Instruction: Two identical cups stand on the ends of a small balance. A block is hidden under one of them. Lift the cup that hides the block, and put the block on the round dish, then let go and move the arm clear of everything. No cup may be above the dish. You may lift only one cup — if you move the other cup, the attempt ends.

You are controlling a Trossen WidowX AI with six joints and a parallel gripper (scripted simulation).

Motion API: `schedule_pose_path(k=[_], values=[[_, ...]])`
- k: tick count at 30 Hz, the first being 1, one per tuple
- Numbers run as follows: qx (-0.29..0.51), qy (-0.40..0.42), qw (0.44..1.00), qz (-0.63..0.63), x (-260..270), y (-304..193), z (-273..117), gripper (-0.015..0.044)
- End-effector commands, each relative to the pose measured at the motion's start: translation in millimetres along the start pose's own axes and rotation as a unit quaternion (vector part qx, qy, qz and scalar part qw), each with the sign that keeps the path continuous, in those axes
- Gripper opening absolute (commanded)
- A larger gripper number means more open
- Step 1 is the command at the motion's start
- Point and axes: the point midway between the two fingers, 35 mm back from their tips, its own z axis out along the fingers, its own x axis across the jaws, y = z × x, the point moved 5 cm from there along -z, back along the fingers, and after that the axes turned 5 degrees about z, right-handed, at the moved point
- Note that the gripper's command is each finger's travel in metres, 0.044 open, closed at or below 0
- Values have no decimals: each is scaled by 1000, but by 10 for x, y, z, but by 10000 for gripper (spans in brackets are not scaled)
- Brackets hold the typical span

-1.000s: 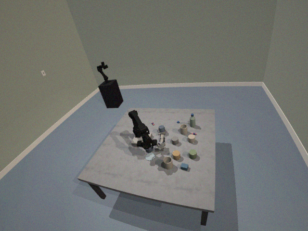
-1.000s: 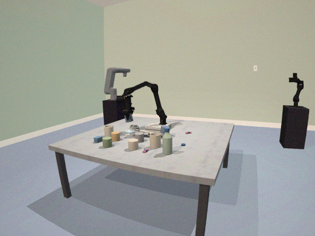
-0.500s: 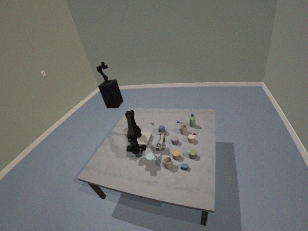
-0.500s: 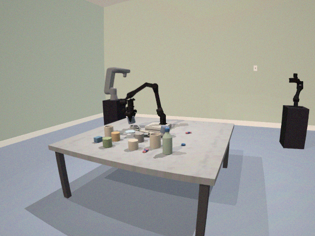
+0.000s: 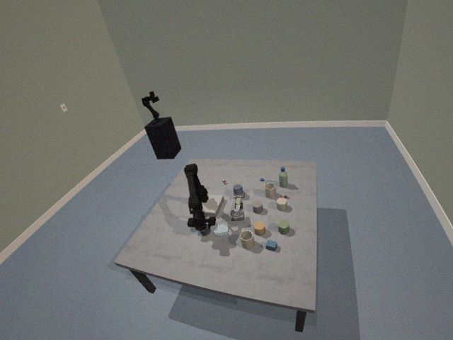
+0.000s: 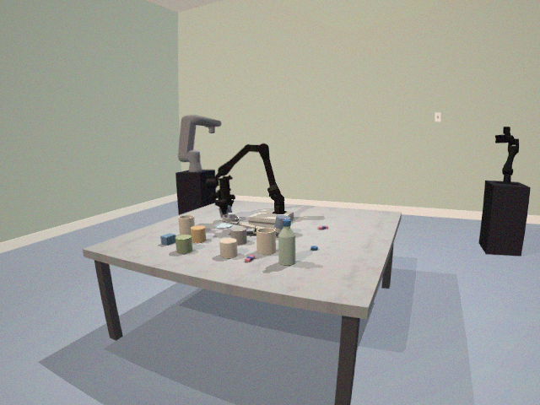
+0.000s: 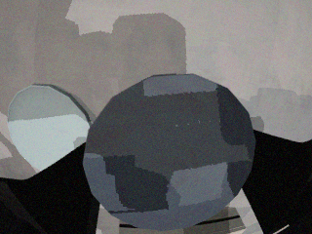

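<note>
My gripper [image 5: 205, 224] [image 6: 224, 209] [image 7: 162, 133] is shut on a blue-grey cup [image 5: 205, 230] [image 6: 225, 212] [image 7: 168, 132], low over the table, off the balance and beside the dish; whether the cup touches the table I cannot tell. The pale round dish [image 5: 221, 230] [image 6: 224, 225] [image 7: 44, 141] lies flat, with nothing seen on it. The other blue-grey cup [image 5: 238, 189] [image 6: 281, 220] stands on the far end of the balance [image 5: 238, 203] [image 6: 261, 225]. The balance's near end bears no cup; a block there cannot be made out.
An orange cylinder [image 5: 259, 228] [image 6: 197, 234], a beige mug [image 5: 247, 240] [image 6: 186, 224] and a blue block [image 5: 271, 245] [image 6: 168, 239] stand right of the dish in the top view. A grey cylinder [image 5: 257, 207] is beside the balance. A green bottle [image 5: 283, 179] [image 6: 287, 248] stands farther back.
</note>
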Motion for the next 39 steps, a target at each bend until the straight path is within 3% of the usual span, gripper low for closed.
schedule_pose_path(k=[1, 12, 29, 32, 38, 39], values=[[-6, 0, 1000, -3, 0, 13, 21, 0], [-6, 0, 1000, -3, 0, 15, 192, 0], [-4, 1, 1000, -1, 4, 19, 24, 440], [-6, 0, 1000, -2, 1, 12, -359, 440], [-6, 0, 1000, -3, 0, 9, -389, 440], [-6, 0, 1000, -4, 8, 8, -391, 414]])
